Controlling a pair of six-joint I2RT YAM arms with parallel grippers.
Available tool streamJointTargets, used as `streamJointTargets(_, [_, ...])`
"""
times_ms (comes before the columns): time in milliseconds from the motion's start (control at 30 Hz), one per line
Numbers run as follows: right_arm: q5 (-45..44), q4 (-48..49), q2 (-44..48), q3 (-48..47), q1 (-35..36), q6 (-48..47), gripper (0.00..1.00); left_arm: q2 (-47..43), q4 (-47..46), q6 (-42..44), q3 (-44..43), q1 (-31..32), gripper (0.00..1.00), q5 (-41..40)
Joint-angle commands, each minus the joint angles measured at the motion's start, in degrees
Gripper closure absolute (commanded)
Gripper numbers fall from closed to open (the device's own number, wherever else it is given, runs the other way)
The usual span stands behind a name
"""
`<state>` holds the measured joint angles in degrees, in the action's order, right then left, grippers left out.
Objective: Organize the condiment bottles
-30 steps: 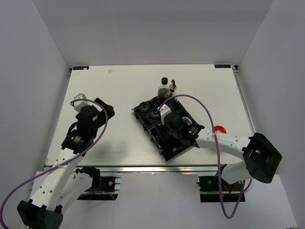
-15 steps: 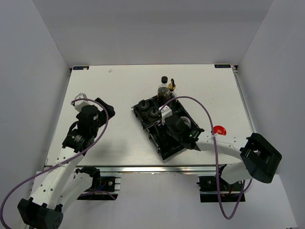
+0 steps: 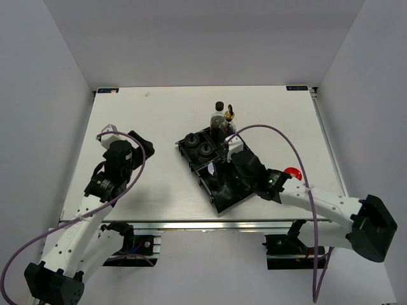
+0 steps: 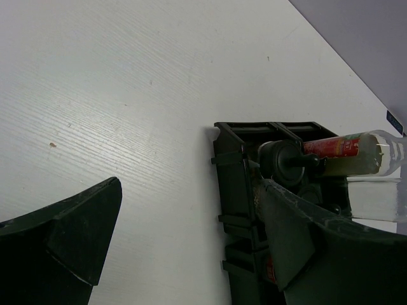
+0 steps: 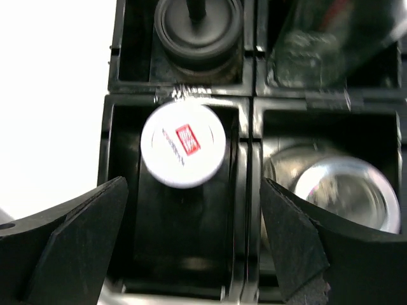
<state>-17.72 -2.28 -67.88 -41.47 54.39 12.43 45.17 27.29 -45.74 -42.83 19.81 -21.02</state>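
The black tray [image 3: 224, 198] holds two black-lidded jars [image 3: 192, 145] [image 3: 206, 150]. A white-lidded jar [image 5: 183, 152] with a red logo stands in a near compartment, and a shiny-lidded jar [image 5: 346, 190] stands in the compartment beside it. The tall dark black-capped bottle [image 3: 219, 111] and the clear gold-spouted bottle [image 3: 230, 116] stand at the tray's far end. A red-lidded jar [image 3: 292, 172] sits on the table right of the tray. My right gripper [image 5: 191, 254] is open and empty over the tray [image 3: 229, 168]. My left gripper [image 3: 137, 146] is open and empty, left of the tray.
The white table [image 3: 159, 121] is walled by white panels at left, back and right. In the left wrist view the tray's corner [image 4: 238, 184] lies just beyond the right finger [image 4: 299, 241], with a black-lidded jar [image 4: 286, 159] and a red-labelled clear bottle [image 4: 343, 149] behind.
My right arm shifted slightly rightward and its gripper rose over the tray's near compartments; the white-lidded jar now shows there. The left arm has hardly moved.
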Motion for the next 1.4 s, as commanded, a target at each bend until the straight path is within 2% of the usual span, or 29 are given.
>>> streamJointTargets(0, [-1.35,-7.63,5.28,-2.21,-0.07,4.70,0.11,0.01,-1.53,-0.49,0.82,-0.21,0.02,0.71])
streamJointTargets(67, [-6.87,-12.88,7.40,-2.47,-0.07,8.57,0.11,0.01,-2.15,-0.41,1.17,-0.21,0.02,0.80])
streamJointTargets(100, [-13.25,-15.10,9.58,-2.56,-0.16,10.06,0.11,0.01,-2.41,-0.32,1.34,-0.21,0.02,1.15])
streamJointTargets(167, [-20.31,-21.50,11.01,-4.48,-1.30,16.73,0.11,0.18,-3.03,-0.14,1.69,-0.21,0.02,1.50])
streamJointTargets(200, [-23.30,-29.89,11.62,-5.54,-2.26,19.80,0.11,0.62,-3.20,0.03,1.78,-0.21,0.02,1.68])
streamJointTargets(233, [-26.98,-34.15,11.71,-6.77,-5.06,22.61,0.11,1.06,-3.29,0.12,1.78,-0.21,0.02,2.29])
streamJointTargets(300, [-28.51,-42.23,11.98,-9.32,-7.88,26.85,0.11,1.85,-3.03,0.38,1.43,-0.21,0.02,2.64])
streamJointTargets(367, [-30.36,-44.90,12.85,-10.12,-10.70,28.44,0.11,2.38,-3.29,0.30,1.61,-0.21,0.02,2.65])
streamJointTargets(467, [-30.28,-45.53,13.82,-10.21,-14.74,28.36,0.11,2.47,-4.17,1.08,2.05,-0.21,0.02,3.08])
streamJointTargets(600, [-23.27,-45.09,13.30,-9.24,-23.86,25.99,0.11,3.08,-3.82,1.44,1.61,-0.21,0.02,3.35])
streamJointTargets(700, [-20.44,-43.42,12.77,-7.31,-27.39,23.44,0.11,3.00,-4.17,1.35,1.96,-0.13,0.02,3.44])
streamJointTargets(933, [-13.93,-39.91,11.01,-3.53,-32.33,20.18,0.11,3.17,-4.35,1.26,2.05,-0.21,0.02,3.79])
streamJointTargets(1100, [-13.05,-39.82,11.27,-2.65,-33.47,20.53,0.12,3.09,-4.35,1.26,1.96,-0.21,0.02,3.88])
streamJointTargets(1200, [-11.91,-39.20,11.36,-2.30,-33.91,20.27,0.19,3.17,-4.79,1.26,2.05,-0.21,0.02,4.05])
streamJointTargets(1300, [-12.17,-39.55,11.45,-2.82,-34.09,20.44,0.38,3.35,-4.44,1.26,1.96,-0.21,0.02,4.14])
streamJointTargets(1333, [-12.17,-39.55,12.06,-3.08,-34.09,20.53,0.49,3.09,-4.52,1.35,2.05,-0.21,0.02,3.97])
streamJointTargets(1367, [-12.17,-39.64,12.50,-3.44,-34.09,20.62,0.56,3.08,-4.70,1.26,2.05,-0.21,0.02,3.88])
